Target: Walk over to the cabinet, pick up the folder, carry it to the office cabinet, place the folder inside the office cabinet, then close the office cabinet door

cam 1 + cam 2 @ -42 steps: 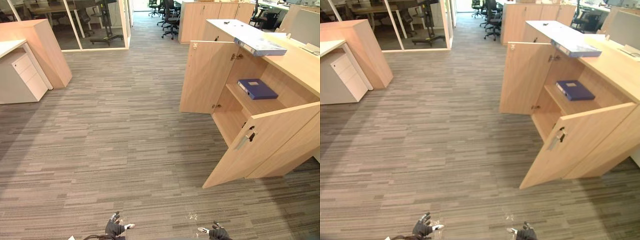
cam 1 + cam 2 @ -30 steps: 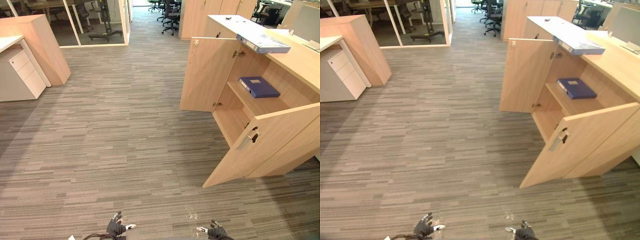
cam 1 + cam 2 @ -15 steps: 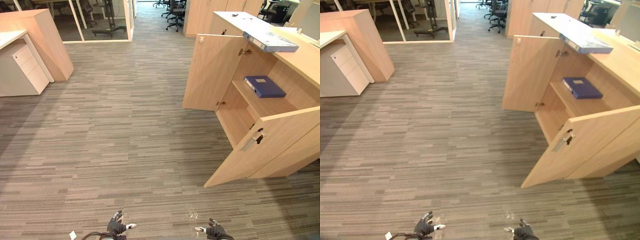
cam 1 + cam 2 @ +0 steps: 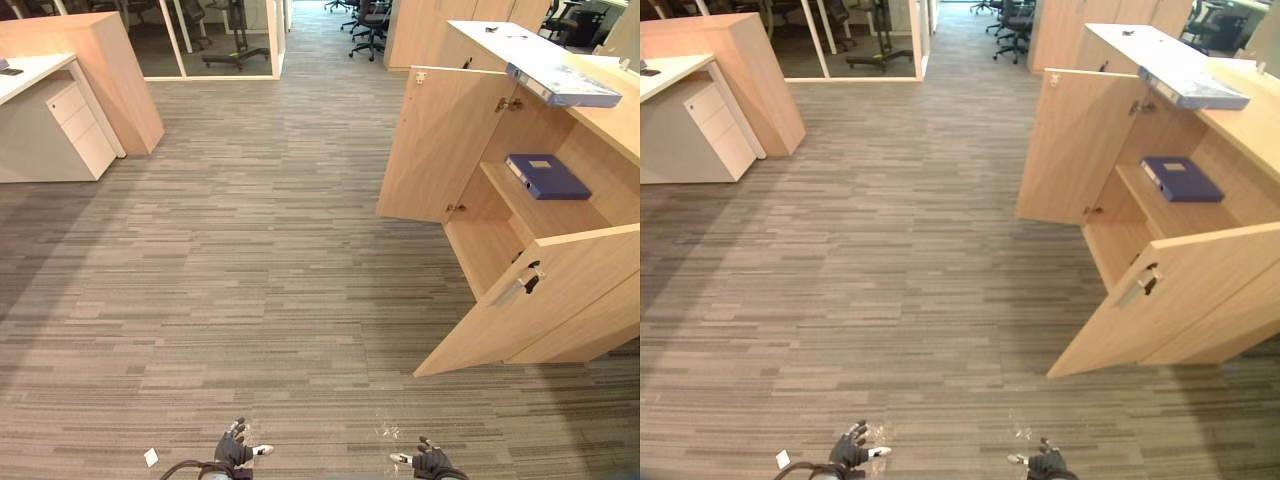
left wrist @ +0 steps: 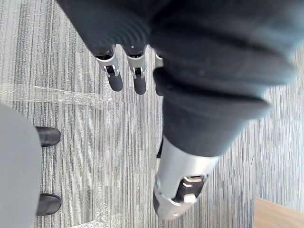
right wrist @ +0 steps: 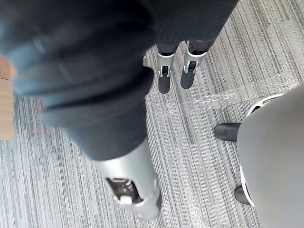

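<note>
- At 2 o'clock in the eye views, the cabinet point(image 4: 622, 125) is seen with both doors swung wide open. A dark blue folder point(image 4: 545, 176) is laid flat on the shelf inside it.
- A second, paler folder point(image 4: 565, 87) is laid on the cabinet top, right above that shelf. It cannot be told which one is meant by the task, so the wrong one could be picked.
- The left hand point(image 4: 232, 452) is hung low at 7 o'clock and the right hand point(image 4: 430, 462) at 5 o'clock, both well apart from the cabinet. Their fingers point(image 5: 115, 78) are kept straight and loose, and nothing is held.
- The near door point(image 4: 540, 300) is stuck out into the way, so it could be bumped if the walk is cut too close.
- The folder could be dropped if only one thin edge is grabbed.
</note>
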